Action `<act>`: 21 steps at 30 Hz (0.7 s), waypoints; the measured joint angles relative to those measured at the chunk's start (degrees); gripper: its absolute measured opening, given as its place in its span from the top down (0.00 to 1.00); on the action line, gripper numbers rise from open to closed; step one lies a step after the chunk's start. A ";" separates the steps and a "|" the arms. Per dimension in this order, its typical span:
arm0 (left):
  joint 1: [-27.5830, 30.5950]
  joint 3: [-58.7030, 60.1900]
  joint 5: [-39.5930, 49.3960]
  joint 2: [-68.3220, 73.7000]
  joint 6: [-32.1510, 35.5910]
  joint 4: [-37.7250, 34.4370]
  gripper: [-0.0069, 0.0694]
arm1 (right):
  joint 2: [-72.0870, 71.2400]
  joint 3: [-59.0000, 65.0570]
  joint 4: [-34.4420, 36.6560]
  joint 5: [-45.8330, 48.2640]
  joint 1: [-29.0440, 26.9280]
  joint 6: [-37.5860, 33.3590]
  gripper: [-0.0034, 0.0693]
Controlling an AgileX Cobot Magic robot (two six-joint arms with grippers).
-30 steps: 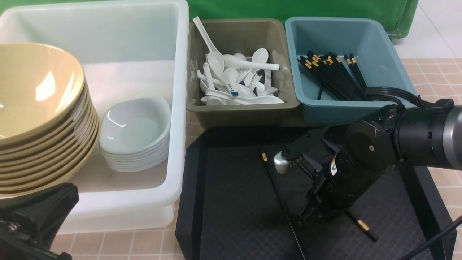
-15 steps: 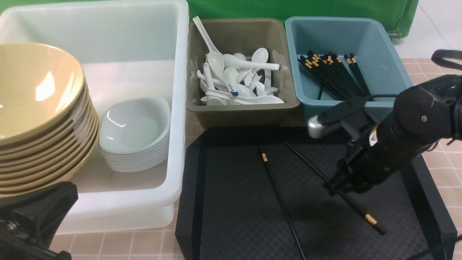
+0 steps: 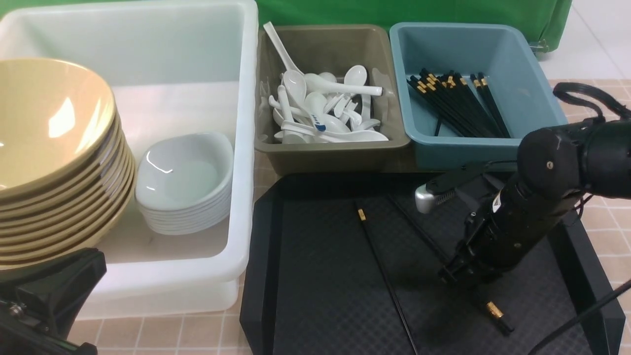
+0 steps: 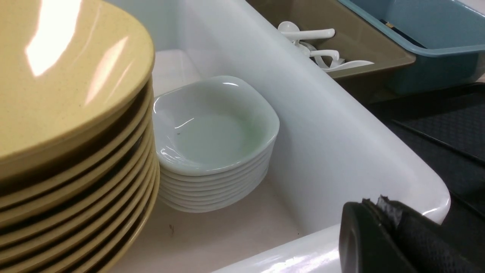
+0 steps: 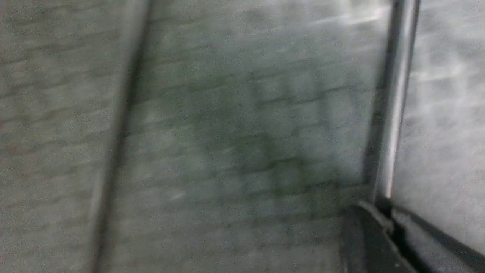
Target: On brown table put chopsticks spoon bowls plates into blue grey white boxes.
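My right gripper (image 3: 456,276) hangs low over the black tray (image 3: 315,296), shut on a black gold-banded chopstick (image 3: 495,311) that slants across the tray. In the blurred right wrist view the chopstick (image 5: 390,113) runs into the closed gripper (image 5: 384,206). A second chopstick (image 3: 377,261) lies loose on the tray. The blue box (image 3: 537,84) holds several chopsticks (image 3: 453,101). The grey box (image 3: 335,148) holds white spoons (image 3: 320,108). The white box (image 3: 241,197) holds stacked yellow bowls (image 3: 54,148) and white plates (image 3: 182,177). My left gripper (image 4: 379,204) is shut and empty at the white box's near rim.
The tray's raised rim (image 3: 591,276) is close beside my right arm. The blue box's front wall (image 3: 458,155) stands just behind the arm. A green cloth (image 3: 394,12) hangs behind the boxes.
My right gripper moved a little to the right and has just closed on the chopstick. The left arm has not moved.
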 joint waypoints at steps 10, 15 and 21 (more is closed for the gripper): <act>0.00 0.00 -0.95 0.00 1.50 0.00 0.91 | -21.15 -2.84 -0.89 -26.42 -1.45 -2.78 0.85; 0.00 0.00 -0.95 0.00 1.50 0.00 0.91 | -13.48 -7.14 -0.95 -43.05 -4.72 -1.52 0.80; 0.00 0.00 -0.10 0.00 1.50 0.00 0.91 | -2.00 -17.48 -0.95 -28.58 -7.07 6.93 0.55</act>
